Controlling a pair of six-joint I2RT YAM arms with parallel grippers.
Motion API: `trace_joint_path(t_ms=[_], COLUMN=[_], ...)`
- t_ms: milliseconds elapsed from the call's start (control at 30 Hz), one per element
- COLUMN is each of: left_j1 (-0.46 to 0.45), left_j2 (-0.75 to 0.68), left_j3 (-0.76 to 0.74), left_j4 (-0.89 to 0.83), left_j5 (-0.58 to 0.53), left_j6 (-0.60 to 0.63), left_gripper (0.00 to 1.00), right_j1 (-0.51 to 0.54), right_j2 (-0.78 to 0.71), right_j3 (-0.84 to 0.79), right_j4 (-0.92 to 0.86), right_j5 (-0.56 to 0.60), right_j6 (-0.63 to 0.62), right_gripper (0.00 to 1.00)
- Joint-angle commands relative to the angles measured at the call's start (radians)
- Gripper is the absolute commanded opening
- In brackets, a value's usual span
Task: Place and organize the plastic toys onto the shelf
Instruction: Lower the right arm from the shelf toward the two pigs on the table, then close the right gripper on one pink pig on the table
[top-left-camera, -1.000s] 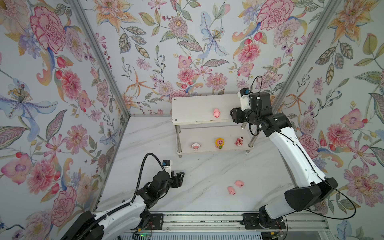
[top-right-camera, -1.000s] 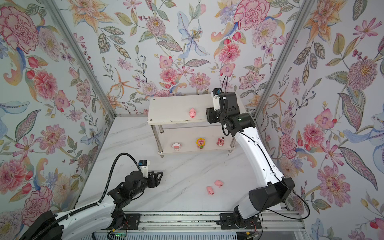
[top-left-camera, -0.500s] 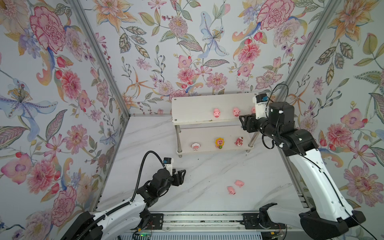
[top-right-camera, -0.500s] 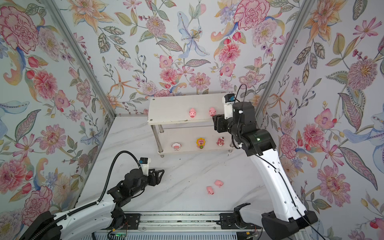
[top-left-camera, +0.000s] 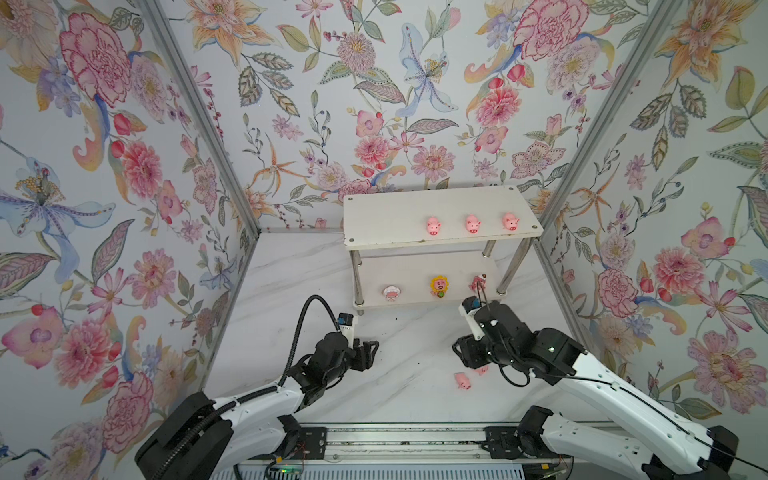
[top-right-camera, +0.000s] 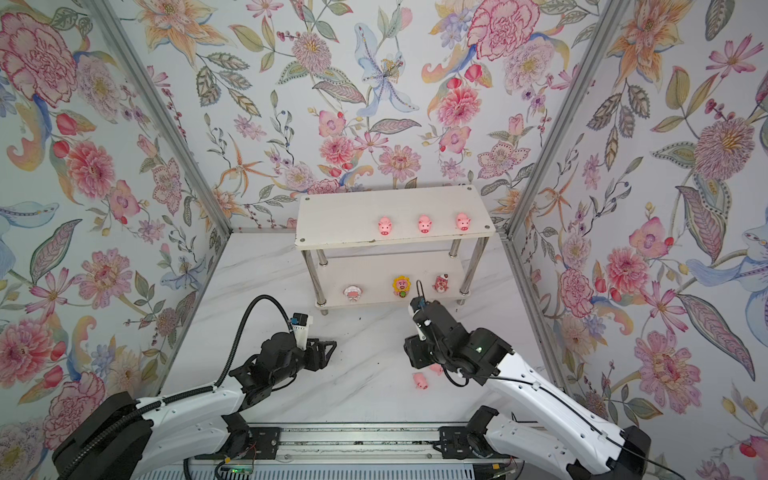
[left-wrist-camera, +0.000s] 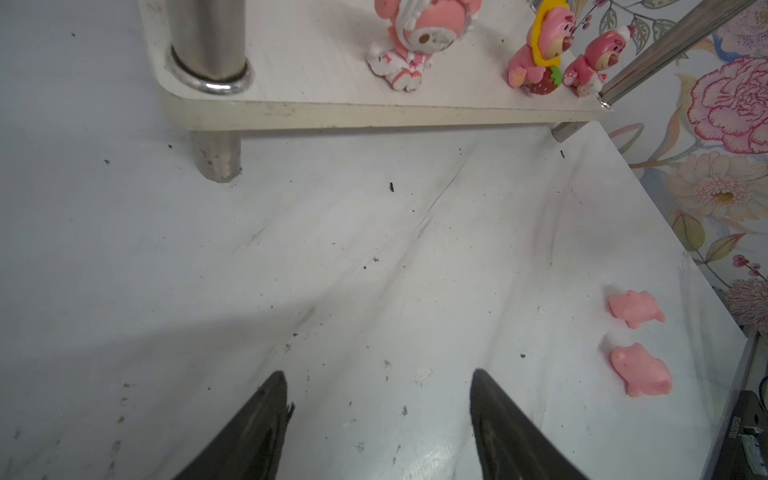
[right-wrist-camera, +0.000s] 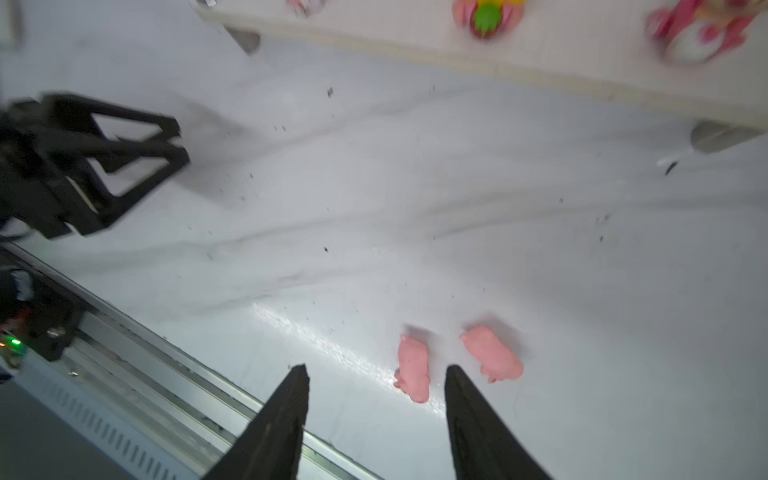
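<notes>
With a third pig (top-left-camera: 510, 221) now on the shelf's (top-left-camera: 386, 216) top board, the empty, released right pincer (right-wrist-camera: 375, 370) has dropped over the last two pigs (top-left-camera: 462, 380), lower right on the table (top-left-camera: 415, 340); left pincer (left-wrist-camera: 378, 374) gapes idle.

Top views looked down from six o'clock toward twelve; wrist views skimmed the desk (left-wrist-camera: 332, 249) closely, both showing the shelf (left-wrist-camera: 374, 112).

No text, label, brand or number can be read anywhere. In the left wrist view, a black box-shaped housing (left-wrist-camera: 736, 432) beside the white marble-patterned tabletop (left-wrist-camera: 374, 257) bears small white lettering, too blurred to make out.
</notes>
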Motion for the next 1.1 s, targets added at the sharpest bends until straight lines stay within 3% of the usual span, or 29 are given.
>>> trace_joint_path(t_ms=[0, 267, 533, 667, 767, 1067], left_j1=[-0.016, -0.019, -0.016, -0.017, -0.017, -0.007], left_j2=[0.043, 0.068, 0.076, 0.077, 0.077, 0.075], left_j3=[0.030, 0.033, 0.036, 0.031, 0.028, 0.027], left_j4=[0.089, 0.099, 0.087, 0.094, 0.095, 0.102], left_j5=[0.034, 0.032, 0.025, 0.021, 0.020, 0.020], left_j6=[-0.015, -0.011, 0.004, 0.003, 0.005, 0.008], left_gripper=[0.71, 0.71, 0.72, 0.72, 0.72, 0.73], right_j1=[0.059, 0.107, 0.078, 0.051, 0.049, 0.096], right_j2=[0.005, 0.032, 0.108, 0.127, 0.144, 0.220], right_j3=[-0.095, -0.258, -0.310, -0.333, -0.342, -0.321], right_j4=[0.003, 0.135, 0.215, 0.286, 0.346, 0.701], right_j5=[0.033, -0.005, 0.053, 0.036, 0.011, -0.228], right_j6=[0.152, 0.238, 0.237, 0.228, 0.222, 0.257], right_gripper=[0.55, 0.55, 0.55, 0.50, 0.40, 0.23])
